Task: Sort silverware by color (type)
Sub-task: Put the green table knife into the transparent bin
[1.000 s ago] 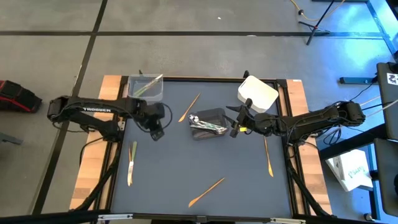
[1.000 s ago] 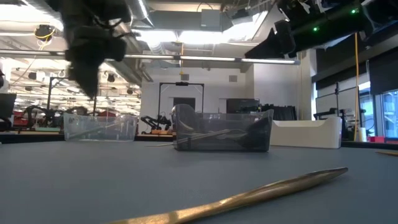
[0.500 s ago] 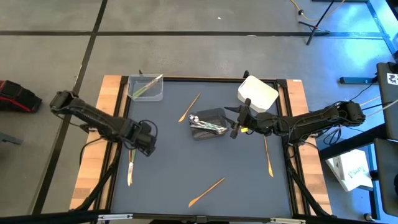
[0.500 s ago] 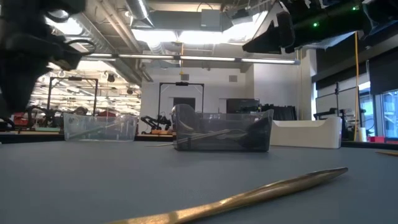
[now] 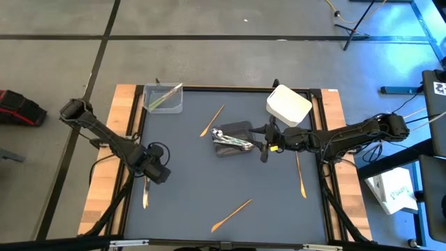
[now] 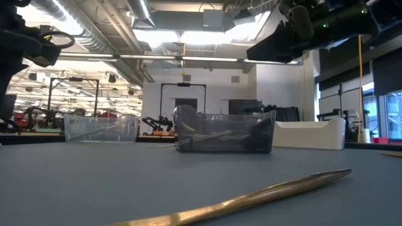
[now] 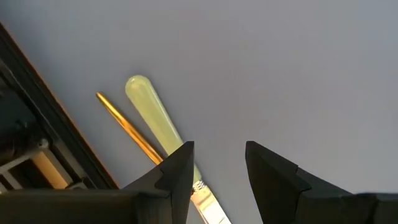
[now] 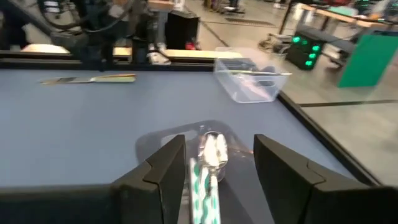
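A pale green-handled knife [image 7: 149, 107] lies flat near the table's left edge, with a tan utensil [image 7: 121, 119] beside it. My left gripper [image 7: 219, 152] is open and hovers just above them [image 5: 155, 171]. Silver utensils [image 8: 208, 158] lie in the dark tub [image 5: 233, 138] at mid-table. My right gripper [image 8: 217, 152] is open, just to the right of that tub [image 5: 265, 145]. Green utensils lie in the clear tub [image 5: 164, 97] at the far left. Four tan utensils lie loose on the table [image 5: 212, 120], [image 5: 301, 176], [image 5: 231, 215].
A white tub [image 5: 288, 104] stands at the far right, behind my right arm. In the low view, the nearest tan utensil [image 6: 251, 198] lies in front of the dark tub [image 6: 223, 133]. Wooden side rails [image 5: 104, 188] border the dark mat. The mat's middle and near part hold loose tan pieces.
My left gripper has swung from beside the clear tub toward the table's near-left, ending over the green-handled knife. In the low view it has passed out to the left. The right arm has stayed by the dark tub. No utensil has moved.
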`<move>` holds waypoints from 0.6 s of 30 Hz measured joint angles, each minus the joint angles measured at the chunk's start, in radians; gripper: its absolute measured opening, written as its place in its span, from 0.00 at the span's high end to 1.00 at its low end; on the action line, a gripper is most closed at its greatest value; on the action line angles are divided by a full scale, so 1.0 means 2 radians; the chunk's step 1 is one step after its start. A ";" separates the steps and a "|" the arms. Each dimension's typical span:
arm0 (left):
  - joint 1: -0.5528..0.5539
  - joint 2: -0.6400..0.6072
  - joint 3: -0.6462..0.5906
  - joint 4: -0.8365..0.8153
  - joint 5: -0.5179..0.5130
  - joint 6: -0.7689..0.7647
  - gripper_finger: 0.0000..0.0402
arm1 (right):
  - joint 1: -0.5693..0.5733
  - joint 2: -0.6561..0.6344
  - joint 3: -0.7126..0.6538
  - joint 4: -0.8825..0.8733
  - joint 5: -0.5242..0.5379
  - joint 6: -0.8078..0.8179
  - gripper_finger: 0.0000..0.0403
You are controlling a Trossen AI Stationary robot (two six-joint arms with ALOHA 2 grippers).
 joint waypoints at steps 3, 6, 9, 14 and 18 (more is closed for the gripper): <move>-0.003 0.007 0.000 -0.001 0.000 -0.009 0.65 | 0.000 0.000 0.000 -0.001 -0.002 -0.002 0.55; -0.003 0.025 0.000 -0.010 0.008 -0.019 0.65 | -0.001 0.000 0.000 -0.001 -0.002 -0.002 0.55; -0.003 0.050 0.000 -0.026 0.022 -0.020 0.65 | 0.000 0.000 0.000 -0.002 -0.002 -0.002 0.55; -0.003 0.096 0.000 -0.031 0.024 -0.025 0.65 | -0.001 0.000 0.000 -0.002 -0.002 -0.002 0.55; -0.003 0.135 0.000 -0.028 0.025 -0.002 0.65 | 0.000 0.000 0.000 -0.004 -0.010 0.002 0.55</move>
